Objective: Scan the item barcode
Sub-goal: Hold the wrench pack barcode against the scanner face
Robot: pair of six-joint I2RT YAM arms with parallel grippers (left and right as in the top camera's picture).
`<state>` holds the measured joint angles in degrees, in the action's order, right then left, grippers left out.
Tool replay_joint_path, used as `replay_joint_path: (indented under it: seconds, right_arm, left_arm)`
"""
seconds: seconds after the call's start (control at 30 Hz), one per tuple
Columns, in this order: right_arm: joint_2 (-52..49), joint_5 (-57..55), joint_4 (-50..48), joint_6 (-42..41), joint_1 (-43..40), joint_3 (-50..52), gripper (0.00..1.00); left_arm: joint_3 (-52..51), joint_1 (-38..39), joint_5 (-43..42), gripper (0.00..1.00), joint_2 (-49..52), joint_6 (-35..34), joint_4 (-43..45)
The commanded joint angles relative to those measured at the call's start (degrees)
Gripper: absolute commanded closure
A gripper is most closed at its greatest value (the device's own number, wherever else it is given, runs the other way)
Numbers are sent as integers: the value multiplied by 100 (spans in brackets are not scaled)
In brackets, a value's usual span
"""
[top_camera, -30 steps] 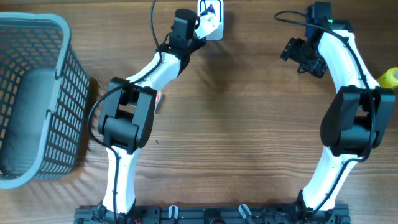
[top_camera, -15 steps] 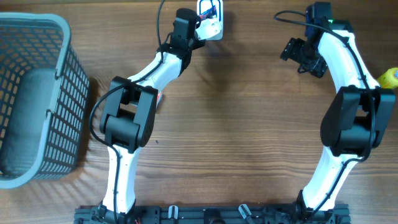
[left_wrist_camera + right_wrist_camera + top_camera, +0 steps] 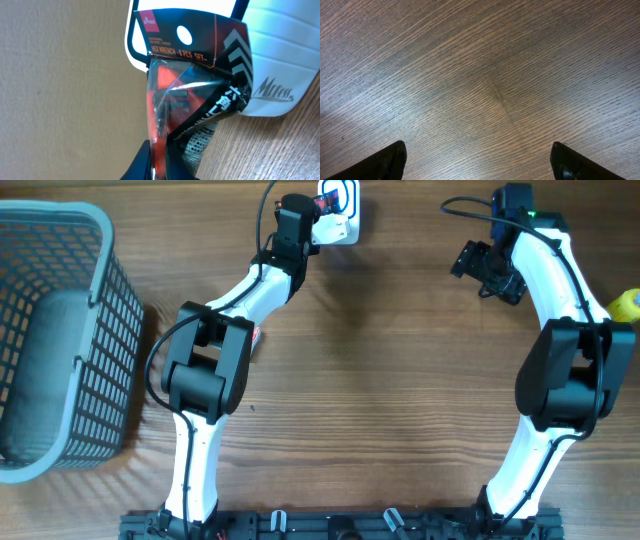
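centre: table [image 3: 390,380] bare; free passage
left: basket [image 3: 60,330] blocks that side
far edge: scanner [image 3: 345,227] in the way

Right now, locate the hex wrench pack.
Overhead view, far edge, centre: the hex wrench pack hangs in the left end effector, in front of the white scanner.

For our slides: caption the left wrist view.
Left tool holds a hex wrench set pack in front of the white scanner.

Grey lattice-walled basket [image 3: 112,350] stands upright at far left of wood-grain table [image 3: 390,390], cut off by the frame edge. Small yellow object [image 3: 626,304] at right edge, kind unclear. Red-and-white scrap [image 3: 256,336] between basket and table centre, mostly hidden.
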<state>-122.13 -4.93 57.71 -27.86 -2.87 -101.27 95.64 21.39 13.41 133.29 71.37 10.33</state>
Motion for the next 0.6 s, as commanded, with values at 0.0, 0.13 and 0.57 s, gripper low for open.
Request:
replay_joint_path:
  seconds: [0.0,0.13,0.57]
  right_arm:
    - [157,48,-26,-59,44,50,8]
    - [157,50,-26,-17,55,50,8]
    - [160,334,15,111,55,48,12]
  left_arm:
    - [162,66,195,96,70,520,63]
    - [179,133,236,96,59,645,57]
    - [179,205,662,96,-507,-297,-192]
